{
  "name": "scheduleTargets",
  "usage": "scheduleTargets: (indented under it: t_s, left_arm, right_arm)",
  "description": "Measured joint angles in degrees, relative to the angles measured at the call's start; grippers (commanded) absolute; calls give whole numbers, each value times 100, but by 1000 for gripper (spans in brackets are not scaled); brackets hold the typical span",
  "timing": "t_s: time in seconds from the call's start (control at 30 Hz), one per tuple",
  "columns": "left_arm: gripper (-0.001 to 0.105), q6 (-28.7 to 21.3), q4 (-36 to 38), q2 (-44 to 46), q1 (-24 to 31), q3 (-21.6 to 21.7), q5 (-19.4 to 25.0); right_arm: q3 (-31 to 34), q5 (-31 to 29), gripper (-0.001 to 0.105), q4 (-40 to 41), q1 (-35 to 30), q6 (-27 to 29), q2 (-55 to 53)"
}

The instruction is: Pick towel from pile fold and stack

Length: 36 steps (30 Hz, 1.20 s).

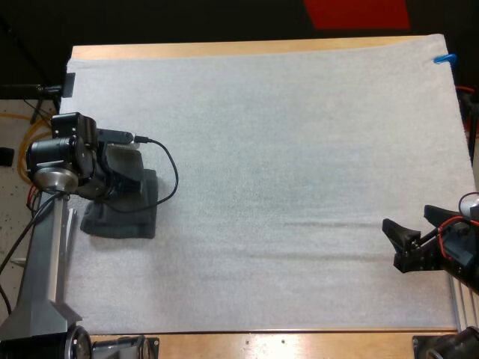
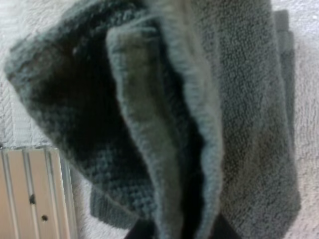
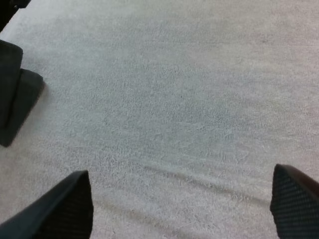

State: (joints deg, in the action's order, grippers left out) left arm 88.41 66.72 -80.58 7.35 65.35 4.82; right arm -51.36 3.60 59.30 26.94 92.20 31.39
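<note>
Towel [image 1: 120,221]: dark grey-green terry with a coarse looped pile. It lies as a squarish folded bundle on the left edge of the mat [image 1: 284,187], about halfway along that edge, partly under the left arm's wrist. From the left wrist view, several layers show. A thick rounded fold stands up through the middle, paler and more olive on its inner face, with a fuzzy hem along its edge. A darker sagging flap hangs to one side and a flatter layer lies to the other.

Left gripper [image 2: 180,233]: well above the mat, lifting part of the bundle. The black fingers [image 2: 139,232] sit on either side of the raised fold, which runs down between them. They appear clamped on it, though only their tips are visible.

A pale ribbed metal rail [image 2: 30,194] lies just beside the towel's hanging corner, off the mat.

Right gripper [image 3: 179,199]: at the right side of the mat, well apart from the towel. Its fingers stand wide apart with nothing between them. The pads [image 3: 294,204] are finely dimpled black rubber.

Mat: white, nubbly and soft-looking. A shallow crease [image 3: 199,179] runs across it just ahead of the right gripper. The wooden table [image 1: 224,48] shows as a bare strip along the far and near sides.
</note>
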Motion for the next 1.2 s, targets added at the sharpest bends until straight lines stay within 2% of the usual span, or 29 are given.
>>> scheduleTargets:
  t_s: [0.23, 0.3, 0.37, 0.57, 0.77, 0.9, 1.0, 1.2]
  left_arm:
    - [0, -56, 12, -234, 0, 0, -42]
    - [3, -148, 12, -270, 0, 0, -42]
    - [10, -317, 12, -271, 0, 0, -36]
    - [30, -561, 12, -271, 0, 0, 639]
    - [30, -608, 12, -271, 0, 0, 1426]
    - [30, -608, 12, -271, 0, 0, 1615]
    - [30, -587, 12, -271, 0, 0, 1384]
    - [30, -214, -210, -271, 0, -123, 123]
  right_arm:
    - [0, 0, 71, 0, 0, 0, 0]
    - [0, 0, 71, 0, 0, 0, 0]
    - [0, 0, 71, 0, 0, 0, 0]
    - [0, 0, 71, 0, 0, 0, 0]
    - [0, 0, 71, 0, 0, 0, 0]
    - [0, 0, 71, 0, 0, 0, 0]
    - [0, 0, 71, 0, 0, 0, 0]
    - [0, 0, 71, 0, 0, 0, 0]
